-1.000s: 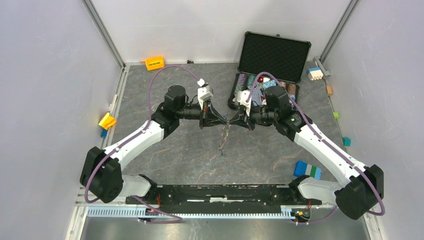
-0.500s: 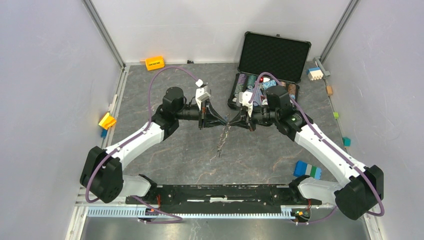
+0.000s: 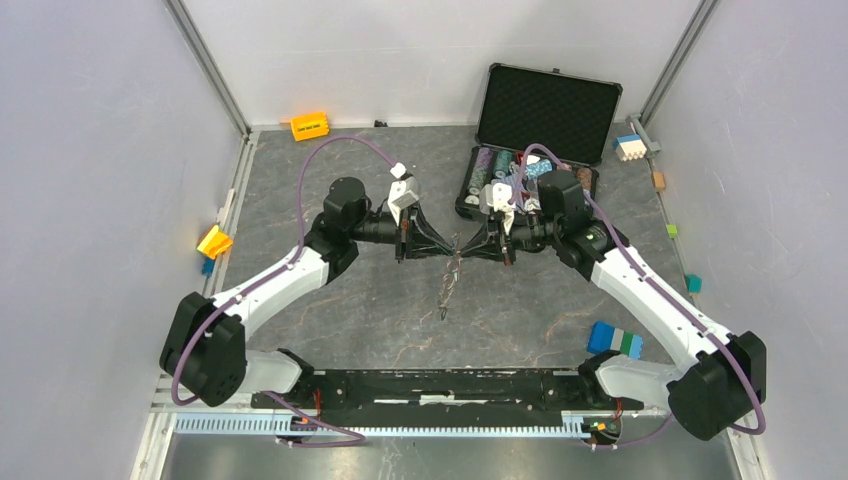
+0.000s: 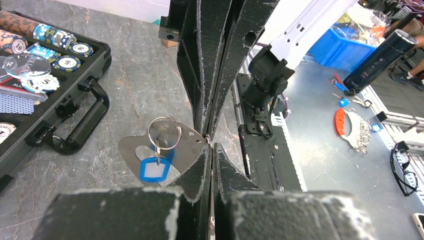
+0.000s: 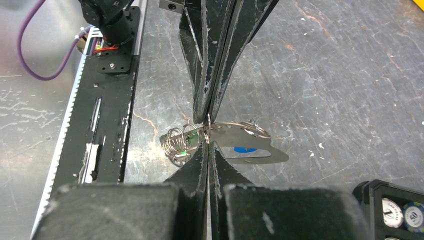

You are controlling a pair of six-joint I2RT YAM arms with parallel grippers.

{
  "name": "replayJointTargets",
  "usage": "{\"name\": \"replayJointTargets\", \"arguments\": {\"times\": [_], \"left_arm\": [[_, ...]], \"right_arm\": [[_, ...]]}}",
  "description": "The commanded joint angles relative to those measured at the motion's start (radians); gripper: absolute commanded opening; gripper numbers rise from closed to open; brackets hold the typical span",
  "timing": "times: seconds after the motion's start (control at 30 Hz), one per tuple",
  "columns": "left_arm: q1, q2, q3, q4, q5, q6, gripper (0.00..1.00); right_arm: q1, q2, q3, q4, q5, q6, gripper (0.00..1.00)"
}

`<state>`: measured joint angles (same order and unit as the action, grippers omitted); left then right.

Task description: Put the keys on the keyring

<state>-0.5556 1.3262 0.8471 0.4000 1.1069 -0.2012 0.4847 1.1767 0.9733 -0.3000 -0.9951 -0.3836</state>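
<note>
Silver keyring (image 5: 245,142) hangs above the table (image 3: 380,310) where left fingers (image 4: 197,170) and right fingers (image 5: 195,170), both fully closed, meet tip to tip; which pair grips it is unclear.

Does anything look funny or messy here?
Nothing looks spilled or broken. The odd bit: both arms meet nose to nose mid-table, the left gripper and right gripper both pinching the keyring at one spot.

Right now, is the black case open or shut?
Open: the black case has its lid standing upright with the foam lining exposed, and poker chips show in its tray.
</note>
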Motion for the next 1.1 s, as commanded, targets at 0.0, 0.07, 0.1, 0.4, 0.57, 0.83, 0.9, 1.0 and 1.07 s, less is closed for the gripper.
{"name": "replayJointTargets", "arguments": {"times": [0.0,0.07,0.1,0.4,0.57,0.83,0.9,1.0,1.07], "left_arm": [[0.002,-0.045,0.0,0.122,0.066,-0.009,0.02],[0.002,-0.045,-0.005,0.134,0.076,-0.01,0.02],[0.001,-0.045,-0.006,0.139,0.077,-0.013,0.02],[0.002,-0.036,-0.008,0.166,0.085,-0.033,0.02],[0.001,-0.028,-0.011,0.211,0.087,-0.064,0.02],[0.001,-0.022,-0.016,0.247,0.094,-0.078,0.02],[0.001,-0.021,-0.018,0.249,0.097,-0.073,0.02],[0.002,-0.021,-0.018,0.251,0.097,-0.07,0.02],[0.002,-0.022,-0.022,0.258,0.092,-0.074,0.02]], "right_arm": [[-0.015,-0.011,-0.018,-0.016,-0.025,0.014,0.0],[-0.018,-0.012,-0.019,-0.012,-0.022,0.018,0.0],[-0.02,-0.012,-0.02,-0.012,-0.017,0.02,0.0],[-0.019,-0.021,-0.022,-0.015,0.047,0.022,0.0],[-0.011,-0.012,-0.031,-0.014,0.056,0.02,0.0],[-0.002,-0.005,-0.038,-0.021,0.062,0.009,0.0],[0.0,-0.003,-0.043,-0.022,0.05,0.006,0.0],[0.003,-0.002,-0.044,-0.025,0.035,0.001,0.0],[0.003,-0.001,-0.046,-0.027,0.023,-0.004,0.0]]}}
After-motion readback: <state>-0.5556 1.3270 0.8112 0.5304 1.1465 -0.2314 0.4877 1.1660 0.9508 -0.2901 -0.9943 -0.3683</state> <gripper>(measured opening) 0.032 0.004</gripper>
